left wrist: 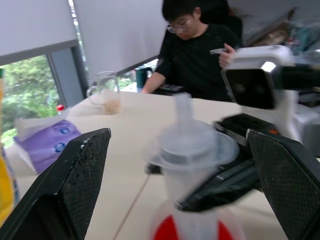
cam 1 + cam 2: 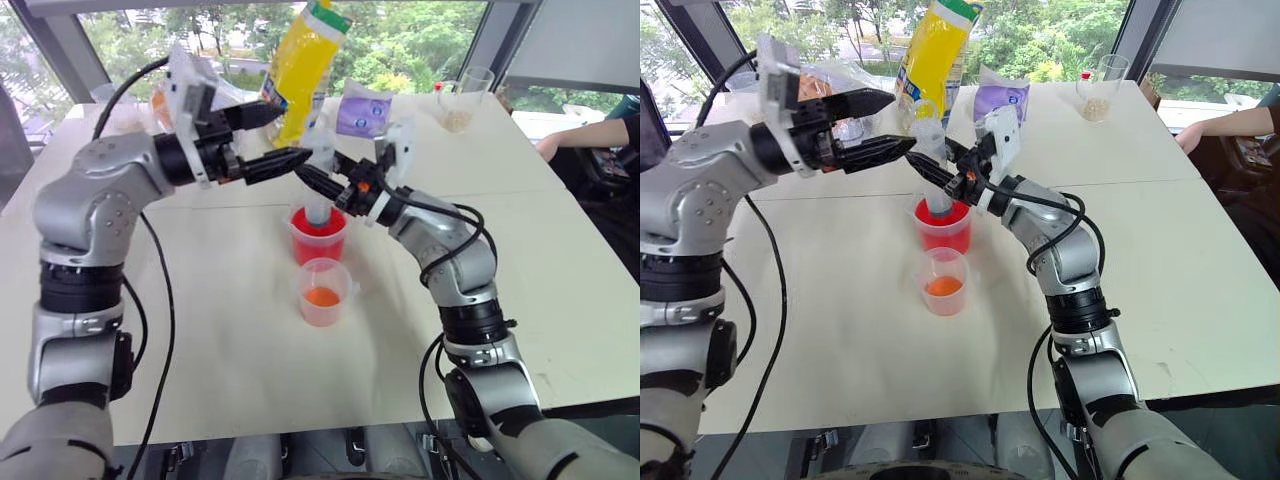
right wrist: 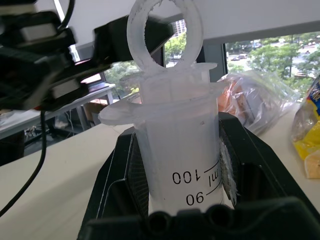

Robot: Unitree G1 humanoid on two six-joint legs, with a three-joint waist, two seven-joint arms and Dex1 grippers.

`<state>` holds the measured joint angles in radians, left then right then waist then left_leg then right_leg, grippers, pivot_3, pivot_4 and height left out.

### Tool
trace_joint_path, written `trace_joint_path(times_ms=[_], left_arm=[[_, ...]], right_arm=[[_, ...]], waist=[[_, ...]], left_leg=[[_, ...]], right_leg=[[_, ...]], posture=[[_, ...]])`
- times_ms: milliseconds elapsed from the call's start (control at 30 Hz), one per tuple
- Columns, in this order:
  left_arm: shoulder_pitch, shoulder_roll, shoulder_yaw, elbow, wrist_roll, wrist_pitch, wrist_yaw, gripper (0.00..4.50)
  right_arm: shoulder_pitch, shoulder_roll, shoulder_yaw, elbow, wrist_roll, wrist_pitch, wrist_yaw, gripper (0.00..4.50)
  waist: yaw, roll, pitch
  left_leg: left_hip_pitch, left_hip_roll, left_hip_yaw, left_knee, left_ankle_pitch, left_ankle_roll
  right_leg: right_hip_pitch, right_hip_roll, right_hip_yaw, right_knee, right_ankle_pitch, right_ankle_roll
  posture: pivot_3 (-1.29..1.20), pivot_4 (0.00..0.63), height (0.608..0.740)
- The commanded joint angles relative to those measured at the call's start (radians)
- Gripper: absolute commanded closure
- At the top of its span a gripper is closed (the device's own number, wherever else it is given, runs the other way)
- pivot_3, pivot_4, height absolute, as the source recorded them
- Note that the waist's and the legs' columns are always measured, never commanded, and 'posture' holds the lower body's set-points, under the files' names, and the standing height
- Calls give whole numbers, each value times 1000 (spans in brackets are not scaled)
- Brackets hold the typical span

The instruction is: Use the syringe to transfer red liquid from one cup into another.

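Gripping: right hand (image 2: 322, 180) was clamped on the syringe (image 2: 318, 170), tip down in the red cup (image 2: 317, 236) below it.
Left hand (image 2: 278, 135): fingers apart, just beside the plunger.

You can't see the syringe (image 2: 318, 190) tip: it sits down inside the red cup (image 2: 318, 236). The yellow bag (image 2: 300, 65) on the far surface is cut off above.
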<state>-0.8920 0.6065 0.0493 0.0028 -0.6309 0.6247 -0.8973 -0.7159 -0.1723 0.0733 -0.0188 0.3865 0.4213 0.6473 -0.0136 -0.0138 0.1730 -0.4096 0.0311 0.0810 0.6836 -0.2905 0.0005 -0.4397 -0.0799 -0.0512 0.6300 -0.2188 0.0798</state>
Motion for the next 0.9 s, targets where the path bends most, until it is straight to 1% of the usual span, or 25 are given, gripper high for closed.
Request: trace_joint_path(times_ms=[33,267,300,333,367,467,533,600,900], left_arm=[[-45,-21,-6,12,38,-47,0,0],[-53,-54,-21,18,60,-56,-15,0],[-53,-57,-21,18,64,-56,-16,520],[-52,-59,-25,19,70,-57,-17,811],[-51,-60,-28,19,73,-57,-19,1253],[-45,-63,-32,10,70,-47,-29,2808],[-43,-64,-31,5,70,-44,-33,3739],[-46,-66,-28,5,71,-42,-36,4407],[-92,-69,1,19,53,-28,-21,4407]], right_arm=[[-8,-7,1,-51,-3,-32,6,3018],[-3,-13,8,-52,-11,-35,12,3018],[-2,-13,9,-52,-11,-34,12,3018],[-1,-14,9,-52,-12,-34,13,3018],[-1,-15,10,-53,-12,-33,13,3018],[-1,-16,11,-53,-12,-33,11,3018],[-3,-17,12,-53,-11,-31,11,3018],[-5,-17,13,-52,-11,-29,11,3018],[-1,-11,22,-36,-12,-24,11,3018]], waist=[[0,0,0],[-2,0,0],[-2,0,0],[-2,0,0],[-1,0,0],[-1,0,0],[-1,0,0],[0,0,0],[-1,0,0]], left_leg=[[0,0,0,0,0,0],[0,0,0,0,0,0],[0,0,0,0,0,0],[0,0,0,0,0,0],[0,0,0,0,0,0],[0,0,0,0,0,0],[0,0,0,0,0,0],[0,0,0,0,0,0],[0,0,0,0,0,0]], right_leg=[[0,0,0,0,0,0],[0,0,0,0,0,0],[0,0,0,0,0,0],[0,0,0,0,0,0],[0,0,0,0,0,0],[0,0,0,0,0,0],[0,0,0,0,0,0],[0,0,0,0,0,0],[0,0,0,0,0,0]], posture=[[0,150,740],[0,150,740],[0,150,740],[0,150,740],[0,150,740],[0,150,740],[0,150,740],[0,150,740],[0,150,740]])
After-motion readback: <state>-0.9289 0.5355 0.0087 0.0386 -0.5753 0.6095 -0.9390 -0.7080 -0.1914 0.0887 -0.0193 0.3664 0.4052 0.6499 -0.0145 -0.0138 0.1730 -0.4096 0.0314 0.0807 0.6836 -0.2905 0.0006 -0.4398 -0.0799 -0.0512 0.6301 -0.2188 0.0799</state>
